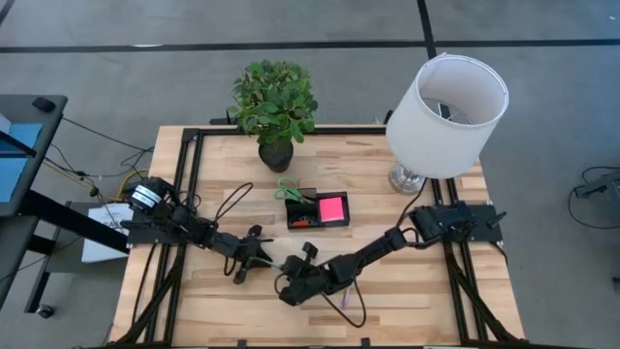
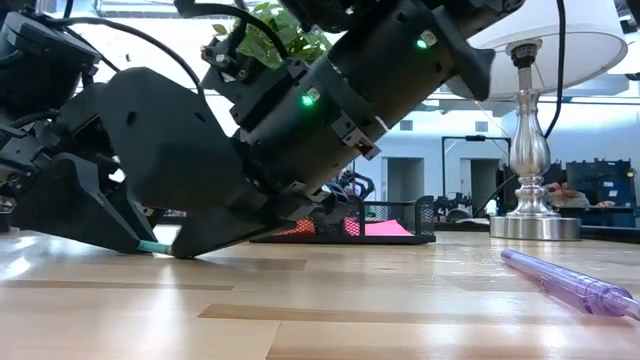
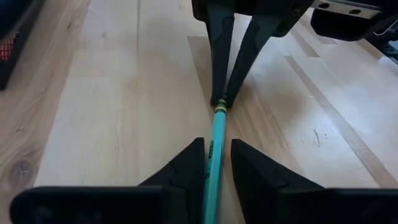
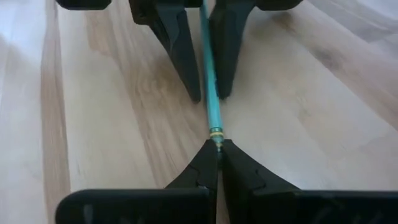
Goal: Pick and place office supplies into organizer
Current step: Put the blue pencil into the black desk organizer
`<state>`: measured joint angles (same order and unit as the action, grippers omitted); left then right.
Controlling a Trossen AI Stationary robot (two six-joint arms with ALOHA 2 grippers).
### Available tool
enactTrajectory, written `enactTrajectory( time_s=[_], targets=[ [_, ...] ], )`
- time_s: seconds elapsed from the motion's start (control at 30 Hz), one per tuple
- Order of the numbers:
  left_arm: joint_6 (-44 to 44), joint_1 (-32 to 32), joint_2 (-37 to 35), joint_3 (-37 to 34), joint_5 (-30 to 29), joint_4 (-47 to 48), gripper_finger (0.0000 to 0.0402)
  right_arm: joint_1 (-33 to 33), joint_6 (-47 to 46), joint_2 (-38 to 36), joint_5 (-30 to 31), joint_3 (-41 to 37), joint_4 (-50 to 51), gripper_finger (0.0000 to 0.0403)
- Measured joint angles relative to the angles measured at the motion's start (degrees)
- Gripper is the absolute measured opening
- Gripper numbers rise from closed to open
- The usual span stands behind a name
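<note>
A thin teal pencil lies low over the bare wood between my two grippers, near the table's front middle. My right gripper is shut on one end of it. My left gripper faces it from the table's left and stands open, one finger on each side of the pencil's shaft; whether they touch it I cannot tell. The black organizer sits behind them mid-table, with a pink sticky-note pad in it and green-handled scissors at its far left corner. My right gripper pinches the pencil's end, just past its yellow-green band, between its two fingertips. The fingers come slanting down from the table's right and lie along the pencil. The pencil runs on away from them, close to level and low over the wood.
A purple pen lies on the wood near the front edge, right of my right gripper. A potted plant stands behind the organizer and a white-shaded lamp at the far right. Black frame rails run along both table sides.
</note>
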<state>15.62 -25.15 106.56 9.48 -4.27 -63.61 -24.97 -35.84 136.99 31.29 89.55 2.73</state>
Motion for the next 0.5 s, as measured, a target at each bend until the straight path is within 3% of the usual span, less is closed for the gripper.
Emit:
enactTrajectory(
  time_s=[0.5],
  targets=[
    [0.26, 0.02, 0.0, -0.53, 0.5, -0.49, 0.0069, -3.62, -7.82, 0.15, 13.04, -2.42, -0.08, 0.0]
  ],
)
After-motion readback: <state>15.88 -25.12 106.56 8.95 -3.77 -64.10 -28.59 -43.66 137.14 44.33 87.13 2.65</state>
